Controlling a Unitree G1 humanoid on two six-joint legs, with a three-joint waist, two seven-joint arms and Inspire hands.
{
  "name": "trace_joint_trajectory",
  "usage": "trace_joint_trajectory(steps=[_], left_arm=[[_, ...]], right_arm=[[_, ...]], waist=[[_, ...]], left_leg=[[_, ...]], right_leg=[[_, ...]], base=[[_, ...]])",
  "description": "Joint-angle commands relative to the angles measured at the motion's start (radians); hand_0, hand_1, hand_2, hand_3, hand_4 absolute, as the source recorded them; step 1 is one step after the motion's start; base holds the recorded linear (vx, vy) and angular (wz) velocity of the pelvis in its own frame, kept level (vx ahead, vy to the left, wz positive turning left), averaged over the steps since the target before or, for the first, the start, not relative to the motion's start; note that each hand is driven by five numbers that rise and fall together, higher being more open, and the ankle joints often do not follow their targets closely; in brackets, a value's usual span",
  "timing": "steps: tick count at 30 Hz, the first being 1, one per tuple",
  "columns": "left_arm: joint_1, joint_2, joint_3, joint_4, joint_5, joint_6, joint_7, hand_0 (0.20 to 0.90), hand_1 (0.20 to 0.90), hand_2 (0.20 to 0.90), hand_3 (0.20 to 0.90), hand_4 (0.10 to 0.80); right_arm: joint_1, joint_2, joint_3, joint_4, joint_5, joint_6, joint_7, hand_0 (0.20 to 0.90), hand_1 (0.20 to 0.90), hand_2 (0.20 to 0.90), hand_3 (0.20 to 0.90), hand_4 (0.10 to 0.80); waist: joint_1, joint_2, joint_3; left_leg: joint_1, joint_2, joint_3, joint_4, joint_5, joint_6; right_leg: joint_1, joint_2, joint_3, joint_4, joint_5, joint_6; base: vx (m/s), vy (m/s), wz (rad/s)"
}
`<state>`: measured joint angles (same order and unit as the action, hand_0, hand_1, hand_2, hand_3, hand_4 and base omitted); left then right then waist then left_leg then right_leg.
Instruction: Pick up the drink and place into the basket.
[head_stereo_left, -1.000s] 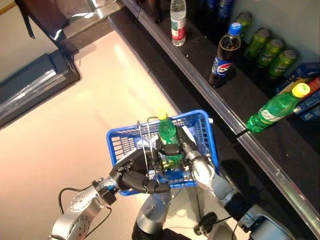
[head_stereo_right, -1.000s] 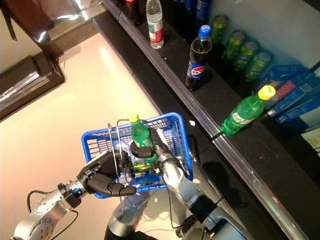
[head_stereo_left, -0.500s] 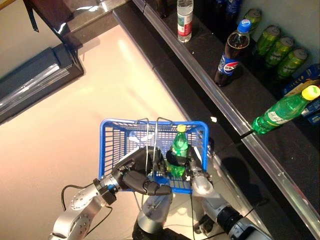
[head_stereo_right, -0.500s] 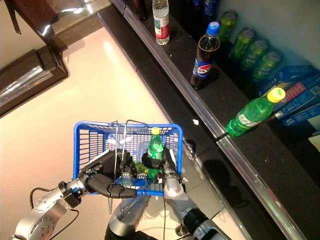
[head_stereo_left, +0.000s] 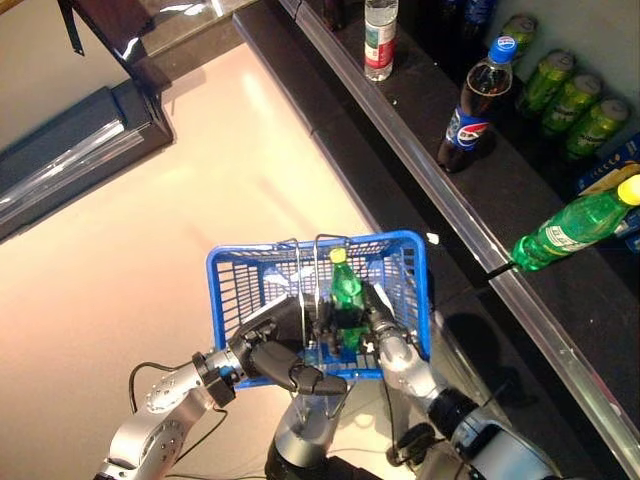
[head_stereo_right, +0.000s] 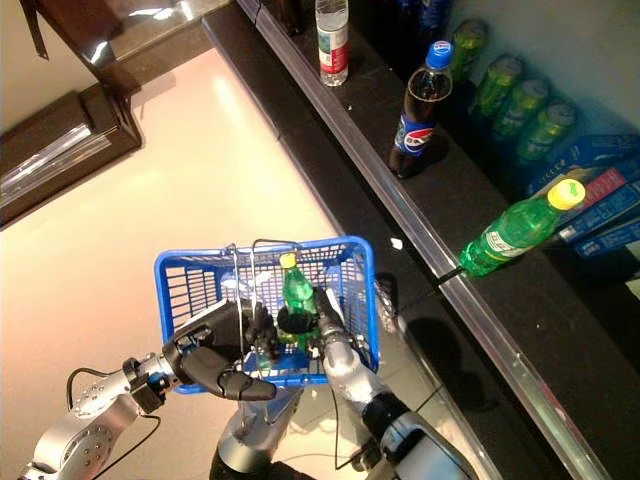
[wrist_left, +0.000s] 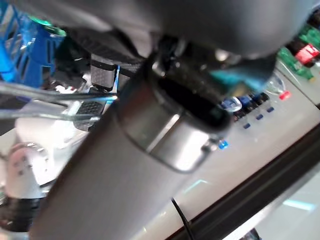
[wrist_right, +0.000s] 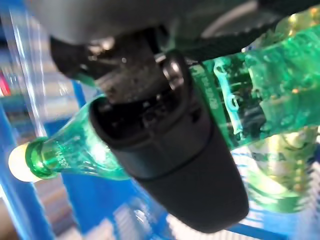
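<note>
In the left eye view the blue basket (head_stereo_left: 318, 300) hangs over the pale floor (head_stereo_left: 150, 230), its wire handles gripped by the curled left hand (head_stereo_left: 275, 355). Half a second ago the green bottle (head_stereo_left: 345, 300) stood near the basket's right wall; now it sits nearer the middle and deeper between the walls, so the drop looks close, though the right hand (head_stereo_left: 375, 325) has not let go. The right eye view shows the same, with the dark shelf (head_stereo_right: 500, 330) right of the basket carrying a cola bottle (head_stereo_right: 417, 112), a water bottle (head_stereo_right: 332, 40), green cans (head_stereo_right: 515, 100) and another green bottle (head_stereo_right: 518, 230). The left wrist view shows mostly arm. In the right wrist view the dark thumb (wrist_right: 170, 150) is clamped across the bottle's body, blue mesh behind.
</note>
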<state>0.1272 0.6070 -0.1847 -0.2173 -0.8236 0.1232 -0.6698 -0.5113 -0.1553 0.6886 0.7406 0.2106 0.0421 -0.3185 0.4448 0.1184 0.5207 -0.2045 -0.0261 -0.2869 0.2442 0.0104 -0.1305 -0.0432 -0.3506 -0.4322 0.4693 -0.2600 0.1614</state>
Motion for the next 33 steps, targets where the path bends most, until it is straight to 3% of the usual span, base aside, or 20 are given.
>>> trace_joint_trajectory(steps=[1, 6, 9, 15, 16, 17, 18, 26, 30, 33], left_arm=[[-0.157, -0.061, 0.053, -0.298, -0.166, -0.179, -0.155, 0.3, 0.3, 0.3, 0.2, 0.1], [-0.187, -0.077, 0.032, -0.3, -0.143, -0.167, -0.134, 0.3, 0.3, 0.3, 0.2, 0.1], [-0.212, -0.081, 0.02, -0.308, -0.131, -0.15, -0.115, 0.3, 0.3, 0.3, 0.2, 0.1], [-0.235, -0.084, 0.0, -0.323, -0.151, -0.141, -0.089, 0.3, 0.3, 0.3, 0.2, 0.1], [-0.237, -0.087, -0.003, -0.327, -0.157, -0.138, -0.088, 0.3, 0.3, 0.3, 0.2, 0.1], [-0.244, -0.088, -0.004, -0.325, -0.162, -0.134, -0.086, 0.3, 0.3, 0.3, 0.2, 0.1], [-0.246, -0.088, -0.004, -0.324, -0.166, -0.132, -0.082, 0.3, 0.3, 0.3, 0.2, 0.1], [-0.262, -0.077, 0.001, -0.298, -0.161, -0.166, -0.048, 0.3, 0.3, 0.3, 0.2, 0.1], [-0.237, -0.064, 0.031, -0.285, -0.19, -0.196, -0.049, 0.3, 0.3, 0.3, 0.2, 0.1], [-0.211, -0.063, 0.054, -0.276, -0.204, -0.214, -0.046, 0.3, 0.3, 0.3, 0.2, 0.1]], right_arm=[[-0.097, 0.083, 0.062, 0.027, -0.211, 0.131, -0.035, 0.3, 0.3, 0.3, 0.2, 0.1], [-0.178, 0.095, 0.072, 0.084, -0.344, 0.266, -0.042, 0.3, 0.3, 0.3, 0.2, 0.1], [-0.222, 0.091, 0.093, 0.143, -0.469, 0.356, 0.033, 0.3, 0.3, 0.3, 0.2, 0.1], [-0.257, 0.094, 0.101, 0.206, -0.425, 0.393, 0.032, 0.3, 0.3, 0.3, 0.2, 0.1], [-0.255, 0.1, 0.091, 0.221, -0.399, 0.379, 0.009, 0.742, 0.742, 0.742, 0.716, 0.616], [-0.257, 0.104, 0.081, 0.237, -0.394, 0.361, 0.002, 0.853, 0.853, 0.853, 0.845, 0.745], [-0.255, 0.106, 0.076, 0.241, -0.381, 0.357, -0.002, 0.9, 0.9, 0.9, 0.9, 0.8], [-0.236, 0.083, 0.055, 0.133, -0.313, 0.313, -0.096, 0.9, 0.9, 0.9, 0.9, 0.8], [-0.18, 0.016, 0.034, -0.125, -0.233, 0.252, -0.183, 0.9, 0.9, 0.9, 0.9, 0.8], [-0.107, -0.026, 0.01, -0.239, -0.243, 0.219, -0.18, 0.9, 0.9, 0.9, 0.9, 0.8]], waist=[[0.006, -0.002, -0.039], [0.014, -0.008, -0.022], [0.02, -0.016, -0.014], [0.024, -0.022, -0.005], [0.024, -0.022, -0.002], [0.024, -0.022, -0.001], [0.024, -0.022, -0.001], [0.009, -0.037, -0.001], [-0.018, -0.059, -0.001], [-0.039, -0.067, -0.001]], left_leg=[[-0.094, -0.037, 0.025, 0.111, 0.0, 0.075], [-0.099, -0.039, 0.019, 0.104, 0.006, 0.078], [-0.103, -0.037, 0.019, 0.096, 0.011, 0.08], [-0.107, -0.034, 0.015, 0.076, 0.024, 0.085], [-0.108, -0.033, 0.015, 0.074, 0.025, 0.087], [-0.108, -0.033, 0.014, 0.072, 0.025, 0.088], [-0.109, -0.033, 0.013, 0.072, 0.025, 0.088], [-0.12, -0.024, 0.02, 0.064, 0.025, 0.09], [-0.105, -0.009, 0.035, 0.05, 0.023, 0.089], [-0.101, -0.002, 0.047, 0.049, 0.02, 0.09]], right_leg=[[0.04, 0.05, 0.028, -0.153, 0.187, -0.088], [0.029, 0.055, 0.032, -0.154, 0.192, -0.088], [0.02, 0.058, 0.034, -0.156, 0.197, -0.086], [0.01, 0.061, 0.029, -0.168, 0.21, -0.084], [0.008, 0.061, 0.028, -0.169, 0.212, -0.084], [0.005, 0.061, 0.028, -0.169, 0.213, -0.084], [0.004, 0.061, 0.028, -0.169, 0.214, -0.084], [-0.019, 0.067, 0.033, -0.171, 0.222, -0.083], [-0.018, 0.077, 0.044, -0.173, 0.222, -0.081], [-0.024, 0.079, 0.055, -0.168, 0.218, -0.081]], base=[[-0.01, -0.041, 0.03], [-0.012, -0.031, 0.02], [-0.015, -0.032, 0.08], [-0.013, -0.012, 0.09], [0.0, 0.0, 0.0], [0.0, 0.0, 0.0], [0.0, 0.0, 0.0], [-0.001, 0.0, 0.0], [0.0, 0.008, -0.01], [-0.014, 0.042, -0.03]])
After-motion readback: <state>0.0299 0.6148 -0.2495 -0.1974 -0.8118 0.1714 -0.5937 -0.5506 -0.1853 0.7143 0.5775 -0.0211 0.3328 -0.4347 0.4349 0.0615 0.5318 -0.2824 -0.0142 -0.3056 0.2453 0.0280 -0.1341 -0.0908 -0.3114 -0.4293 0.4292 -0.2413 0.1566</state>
